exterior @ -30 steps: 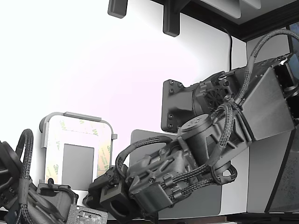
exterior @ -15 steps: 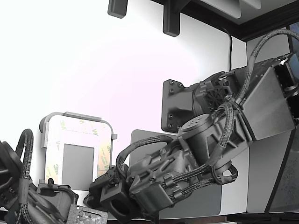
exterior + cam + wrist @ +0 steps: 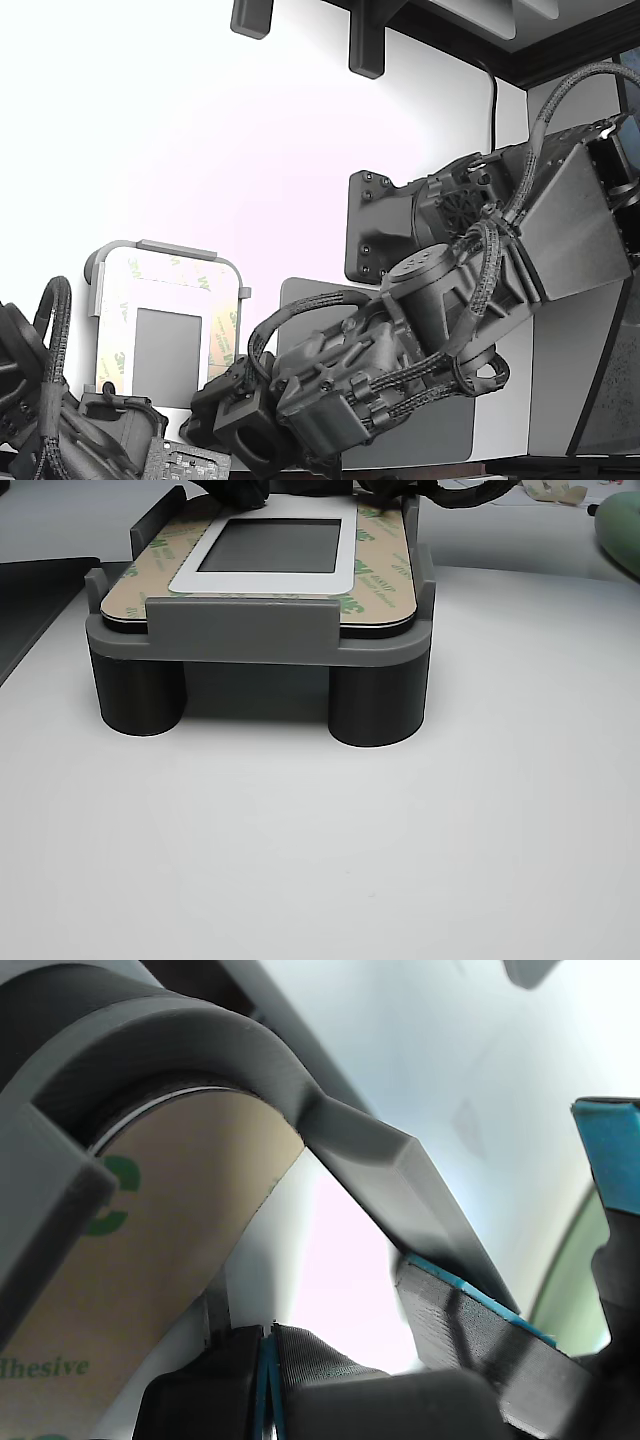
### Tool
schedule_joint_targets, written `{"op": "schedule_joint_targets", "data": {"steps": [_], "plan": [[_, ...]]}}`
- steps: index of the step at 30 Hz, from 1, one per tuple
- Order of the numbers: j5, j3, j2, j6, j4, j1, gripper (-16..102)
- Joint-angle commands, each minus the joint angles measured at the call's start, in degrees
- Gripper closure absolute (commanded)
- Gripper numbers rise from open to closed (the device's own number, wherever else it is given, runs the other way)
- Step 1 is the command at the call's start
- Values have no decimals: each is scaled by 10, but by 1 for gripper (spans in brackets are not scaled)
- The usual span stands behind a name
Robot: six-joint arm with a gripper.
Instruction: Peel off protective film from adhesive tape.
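The protective film (image 3: pixel 222 330) is a tan border with green 3M print round a dark-grey rectangle (image 3: pixel 165 350), lying on a plate in a grey fixture (image 3: pixel 240 630). All its strips (image 3: pixel 385 565) lie flat. The adhesive tape is hidden under the film. My gripper (image 3: pixel 205 425) is at the plate's near right corner in the exterior view. In the wrist view its jaws (image 3: pixel 265 1385) meet along a thin blue line right at the film's edge (image 3: pixel 170 1240). I cannot tell whether any film is pinched between them.
A second arm (image 3: pixel 60 420) sits at the exterior view's lower left, by the plate's near edge. Blue-padded dark pieces (image 3: pixel 470 1290) stand close beside my jaws. A large dark-grey mat (image 3: pixel 440 440) lies under my arm. Pale scraps (image 3: pixel 550 490) lie beyond the fixture.
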Motion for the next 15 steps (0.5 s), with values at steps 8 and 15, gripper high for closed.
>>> {"op": "schedule_joint_targets", "data": {"steps": [8,15], "plan": [[-4,-24,18,-1,4,-4,97],[-3,-24,18,-4,3,-4,97]]}}
